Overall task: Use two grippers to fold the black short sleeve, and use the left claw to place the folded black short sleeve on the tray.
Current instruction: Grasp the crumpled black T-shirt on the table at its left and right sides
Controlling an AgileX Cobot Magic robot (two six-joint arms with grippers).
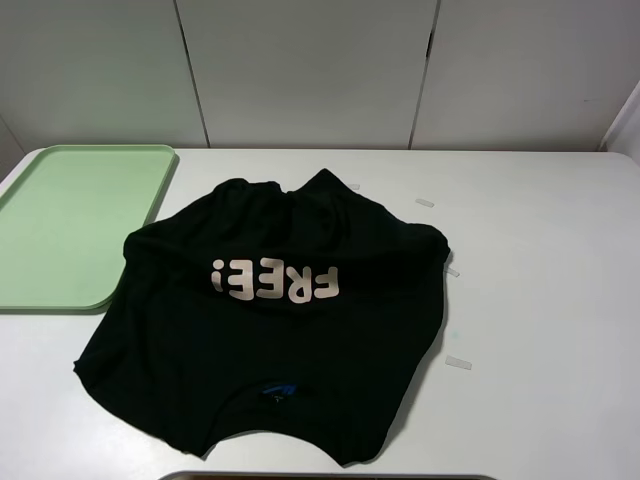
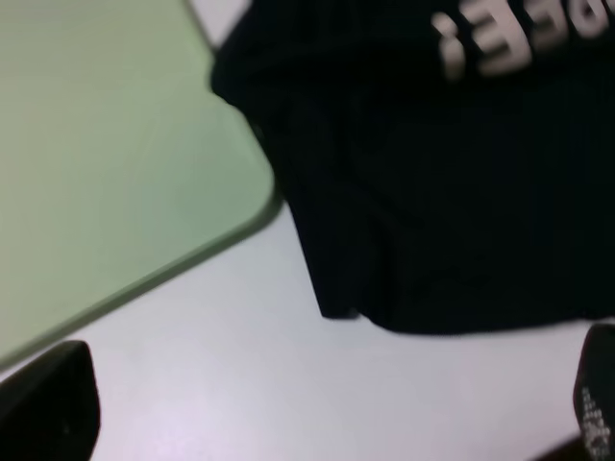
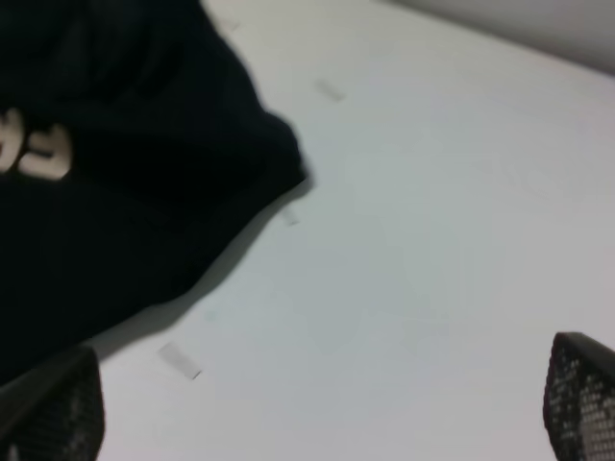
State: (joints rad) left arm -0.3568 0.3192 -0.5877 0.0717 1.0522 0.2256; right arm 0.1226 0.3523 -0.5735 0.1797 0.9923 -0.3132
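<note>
While the left claw [image 2: 322, 403] and right claw [image 3: 317, 403] hang wide apart and empty, a rumpled black shirt [image 1: 270, 330] lies spread on the table [image 1: 540, 300] beside the tray [image 1: 60, 220]. Pinching only one bunched layer could skew the fold.

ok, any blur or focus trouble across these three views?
Exterior high: sharp, evenly lit, though the black cotton T-shirt shows little fold detail. Left wrist: soft; the rim of the pale mint-green plastic tray is smeared. Right wrist: equally soft, lettering blurred.
</note>
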